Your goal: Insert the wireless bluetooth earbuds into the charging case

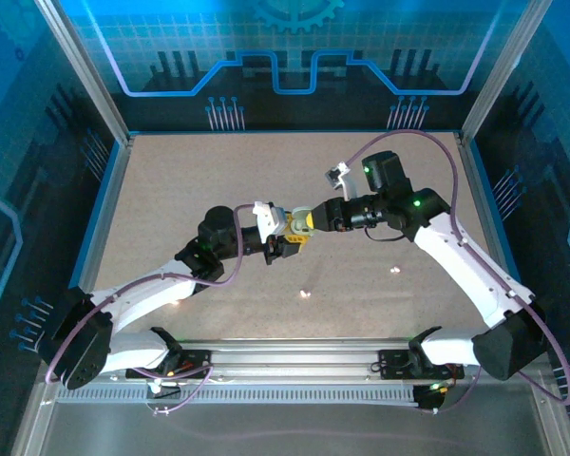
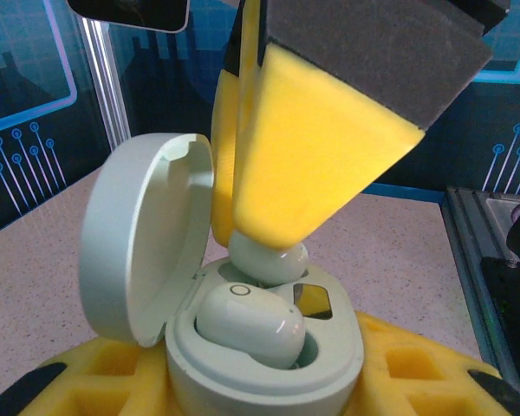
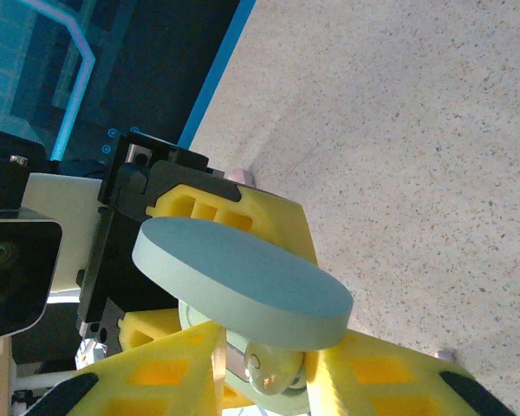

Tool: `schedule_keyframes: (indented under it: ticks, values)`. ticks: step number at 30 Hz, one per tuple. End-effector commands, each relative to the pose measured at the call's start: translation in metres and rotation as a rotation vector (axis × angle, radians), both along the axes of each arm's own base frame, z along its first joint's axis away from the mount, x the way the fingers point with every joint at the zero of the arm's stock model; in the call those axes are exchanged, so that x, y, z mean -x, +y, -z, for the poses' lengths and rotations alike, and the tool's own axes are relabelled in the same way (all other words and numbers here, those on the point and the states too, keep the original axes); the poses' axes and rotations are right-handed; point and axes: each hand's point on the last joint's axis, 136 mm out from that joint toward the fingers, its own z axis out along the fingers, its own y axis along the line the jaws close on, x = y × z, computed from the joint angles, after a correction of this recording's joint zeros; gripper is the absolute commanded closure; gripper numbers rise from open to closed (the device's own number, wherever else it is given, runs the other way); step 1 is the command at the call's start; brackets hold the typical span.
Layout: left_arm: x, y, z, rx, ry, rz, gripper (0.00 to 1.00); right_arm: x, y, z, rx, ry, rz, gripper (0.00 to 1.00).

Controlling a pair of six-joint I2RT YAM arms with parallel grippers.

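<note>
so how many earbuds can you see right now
4. Front earbud seated in the case; rear earbud at the case under the right gripper; near bit and far bit, likely earbuds, lie loose on the table. Arms may hide more.

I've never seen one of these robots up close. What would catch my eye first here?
The left gripper and the right gripper meet nose to nose over the middle of the table. The left one holds a pale green charging case with its lid swung open. Close up, one earbud sits in its well, and a second earbud lies between the right gripper's yellow fingers at the well behind it.
</note>
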Motion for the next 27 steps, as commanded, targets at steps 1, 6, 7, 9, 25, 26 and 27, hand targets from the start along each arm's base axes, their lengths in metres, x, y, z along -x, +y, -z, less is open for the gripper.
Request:
schedule_keyframes:
  ticks: [1, 6, 7, 9, 25, 26, 27]
  values:
    - [0.008, -0.003, -0.037, 0.074, -0.111, 0.041, 0.75, 0.001, -0.007, 0.001, 0.044, -0.025, 0.028, 0.66]
    - [0.008, -0.002, -0.035, 0.071, -0.109, 0.035, 0.75, 0.003, -0.008, -0.007, 0.031, -0.055, 0.030, 0.58]
    - [0.008, -0.002, -0.035, 0.069, -0.110, 0.035, 0.75, 0.004, -0.008, -0.010, 0.022, -0.068, 0.025, 0.57]
    - [0.007, -0.002, -0.035, 0.067, -0.111, 0.030, 0.75, 0.007, -0.008, -0.018, 0.001, -0.100, 0.015, 0.55]
    - [0.008, -0.003, -0.033, 0.062, -0.106, 0.040, 0.75, -0.032, -0.044, -0.057, -0.120, -0.252, 0.397, 0.46]
    - [0.009, -0.003, -0.034, 0.062, -0.108, 0.041, 0.75, -0.034, -0.041, -0.057, -0.128, -0.235, 0.394, 0.45]
    - [0.009, -0.003, -0.033, 0.061, -0.107, 0.041, 0.75, -0.036, -0.037, -0.056, -0.131, -0.212, 0.387, 0.45]
